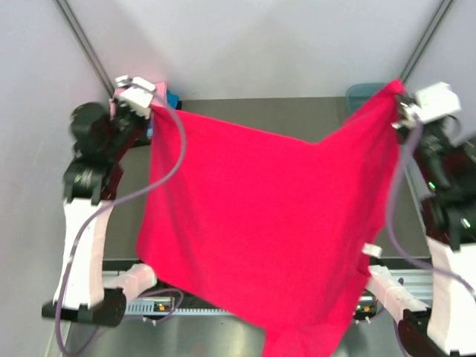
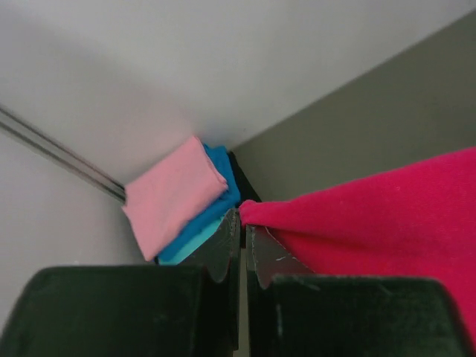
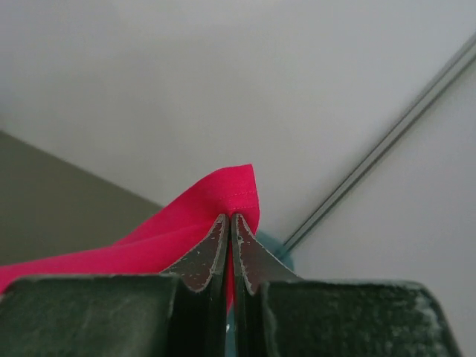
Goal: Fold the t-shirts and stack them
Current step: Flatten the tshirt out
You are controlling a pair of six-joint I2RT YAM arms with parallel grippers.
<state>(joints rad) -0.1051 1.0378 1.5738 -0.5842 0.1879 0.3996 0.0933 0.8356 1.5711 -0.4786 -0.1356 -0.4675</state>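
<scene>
White walls stand around a dark grey table [image 1: 297, 119]. I hold the red shirt [image 1: 268, 223] up in the air, spread wide like a sheet. My left gripper [image 2: 242, 236] is pinched tight on one top corner, and my right gripper [image 3: 230, 232] is pinched tight on the other. The big red cloth hides most of the table. Folded in the far left corner lie a pink shirt [image 2: 175, 195] on a blue shirt [image 2: 212, 212] on something black [image 2: 244, 186]. A teal tub [image 1: 364, 94] peeks out behind my right side. I see no words anywhere.
</scene>
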